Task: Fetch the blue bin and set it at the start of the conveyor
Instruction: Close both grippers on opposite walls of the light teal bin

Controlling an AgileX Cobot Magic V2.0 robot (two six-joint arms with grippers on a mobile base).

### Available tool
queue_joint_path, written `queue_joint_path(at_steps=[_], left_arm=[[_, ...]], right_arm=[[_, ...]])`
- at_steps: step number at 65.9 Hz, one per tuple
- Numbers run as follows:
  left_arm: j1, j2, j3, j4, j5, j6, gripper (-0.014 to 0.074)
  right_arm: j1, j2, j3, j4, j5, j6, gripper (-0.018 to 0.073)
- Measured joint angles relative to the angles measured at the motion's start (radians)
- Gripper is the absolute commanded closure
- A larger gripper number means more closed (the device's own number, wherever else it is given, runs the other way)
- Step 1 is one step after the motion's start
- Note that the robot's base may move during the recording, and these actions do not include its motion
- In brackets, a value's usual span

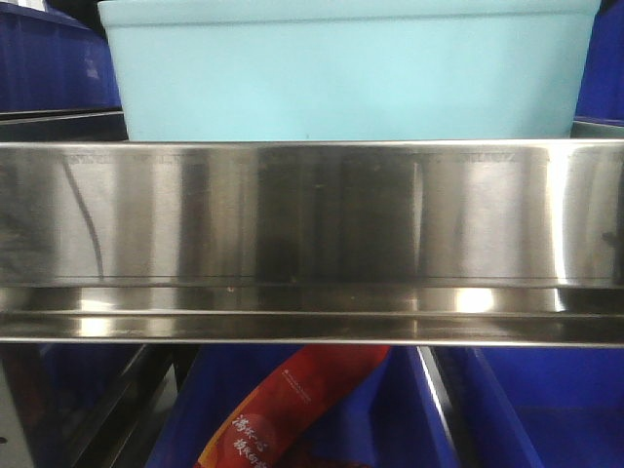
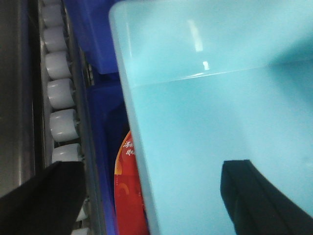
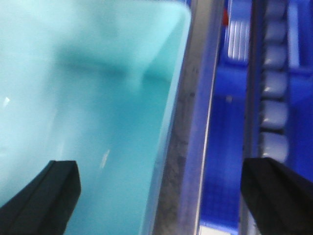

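The blue bin (image 1: 346,73) sits top centre in the front view, its long axis running left to right, broadside behind the steel rail (image 1: 312,214) — dark blue bins (image 1: 49,58) stand close at both ends. The left hand (image 2: 151,205) and right hand (image 3: 161,196) are released, each astride a bin wall.

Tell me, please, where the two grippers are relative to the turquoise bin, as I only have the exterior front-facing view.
Observer: The left gripper straddles the blue bin's side wall, jaws open, one finger inside and one outside.
Operator: And the right one?
Observer: The right gripper straddles the bin's other side wall likewise, open and not gripping.
Operator: What lies beside the bin?
Observer: Rows of pale rollers run alongside it, outside each wall.
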Motion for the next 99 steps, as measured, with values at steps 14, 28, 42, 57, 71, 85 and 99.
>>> queue_joint_path(at_steps=[14,28,42,57,71,85,99], left_arm=[[0.000,0.026,0.000,0.000,0.009,0.000,0.0207],[0.000,0.027,0.000,0.000,0.047,0.000,0.0708],[0.004,0.027,-0.002,0.000,0.058,-0.010,0.0707],[0.004,-0.007,-0.002,0.000,0.073,-0.012,0.0707],[-0.003,-0.119,-0.002,-0.017,0.085,-0.016,0.0707],[-0.046,-0.231,-0.002,-0.014,0.133,-0.023,0.0707],[-0.075,-0.322,-0.002,-0.015,0.209,-0.029,0.0707]], right_arm=[[0.000,0.071,0.000,0.028,0.000,0.000,0.0194],[0.002,0.089,0.000,0.048,0.001,-0.009,0.0725],[0.005,0.085,-0.002,0.054,0.013,-0.009,0.0711],[0.008,0.043,-0.002,0.054,0.029,-0.009,0.0711],[0.008,-0.084,-0.002,0.053,0.029,0.005,0.0711],[0.008,-0.227,-0.002,0.040,0.052,0.018,0.0711],[0.008,-0.332,-0.002,0.040,0.074,0.018,0.0711]])
